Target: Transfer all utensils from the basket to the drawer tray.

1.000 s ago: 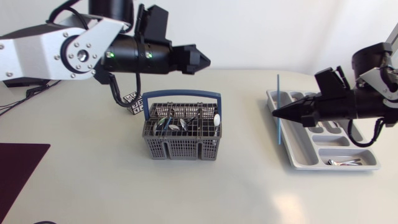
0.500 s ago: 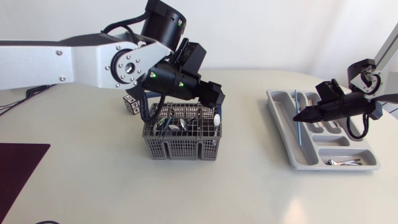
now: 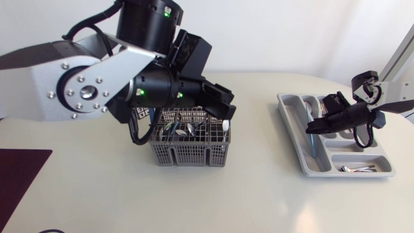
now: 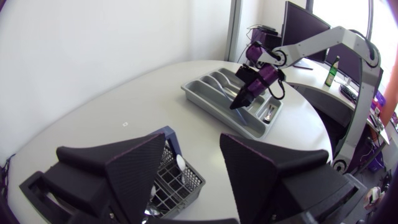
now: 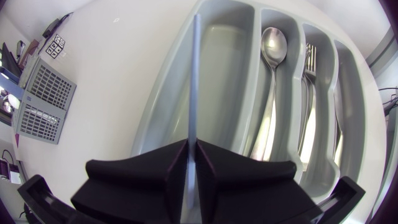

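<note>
Black right pincer (image 5: 191,149), tilted over the tray (image 5: 227,81), clamps a blue stick (image 5: 194,81); left pincer (image 4: 193,148) gapes above the basket (image 3: 187,154).

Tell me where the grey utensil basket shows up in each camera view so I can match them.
Head view: basket mid-table, beneath the left gripper.
Left wrist view: basket just below the open left gripper, seen between its fingers.
Right wrist view: basket far across the table from the drawer tray.
Shared landmark: the drawer tray appears in all three views.
</note>
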Tool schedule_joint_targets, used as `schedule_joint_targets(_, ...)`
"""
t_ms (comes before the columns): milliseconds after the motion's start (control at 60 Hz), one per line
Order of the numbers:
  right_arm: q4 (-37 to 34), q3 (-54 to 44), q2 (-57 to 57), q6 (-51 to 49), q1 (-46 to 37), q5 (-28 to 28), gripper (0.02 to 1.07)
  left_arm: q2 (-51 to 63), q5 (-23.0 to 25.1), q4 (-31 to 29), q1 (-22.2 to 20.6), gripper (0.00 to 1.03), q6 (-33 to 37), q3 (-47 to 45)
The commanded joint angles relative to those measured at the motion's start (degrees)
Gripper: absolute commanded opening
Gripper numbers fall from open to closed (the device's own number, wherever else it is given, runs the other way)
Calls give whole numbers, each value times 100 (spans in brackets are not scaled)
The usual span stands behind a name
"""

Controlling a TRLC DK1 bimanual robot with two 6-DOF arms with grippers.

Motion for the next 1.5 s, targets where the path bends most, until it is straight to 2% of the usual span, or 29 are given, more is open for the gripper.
schedule_joint_targets(0, 2, 133, 181, 111, -45, 55, 61, 104, -59, -84, -108, 64, 118, -290)
schedule_joint_targets(50, -7, 124, 181, 111, -45, 64, 84, 183, -59, -101, -126, 64, 109, -316)
schedule_joint_targets(83, -7, 98, 172, 111, -45, 64, 93, 227, -59, -101, -143, 64, 100, -343)
schedule_joint_targets(150, -7, 45, 119, 103, -45, 73, 102, 324, -59, -101, -187, 60, 83, -378)
schedule_joint_targets(250, 2, -87, -48, 94, -45, 64, 102, 587, -68, -163, -187, 59, 65, -325)
schedule_joint_targets(300, -7, -166, -171, 85, -45, 64, 102, 763, -68, -233, -170, 51, 47, -246)
schedule_joint_targets(383, -42, -272, -347, 94, -45, 64, 102, 1080, -59, -400, -134, 45, -14, -26)
schedule_joint_targets(550, -104, -491, -707, 94, -36, 29, 102, 1493, -59, -637, -82, 45, -58, 395)
schedule_joint_targets(700, -121, -658, -927, 94, -28, 11, 102, 1695, -85, -382, -20, 45, -120, 475)
schedule_joint_targets(917, -130, -790, -1094, 59, -28, -94, 102, 1871, -525, -13, -3, 42, -164, 492)
schedule_joint_targets(1150, -104, -834, -1102, 50, -1, -129, 102, 2108, -622, 13, 59, 42, -304, 694)
schedule_joint_targets(1233, -95, -860, -1102, 50, 8, -138, 102, 2169, -498, 13, 121, 29, -418, 756)
schedule_joint_targets(1367, -77, -896, -1155, 32, -1, -138, 102, 2187, -173, 13, 191, 15, -471, 791)
schedule_joint_targets(1483, -95, -913, -1217, 23, -10, -138, 102, 2143, 55, 13, 208, 9, -489, 747)
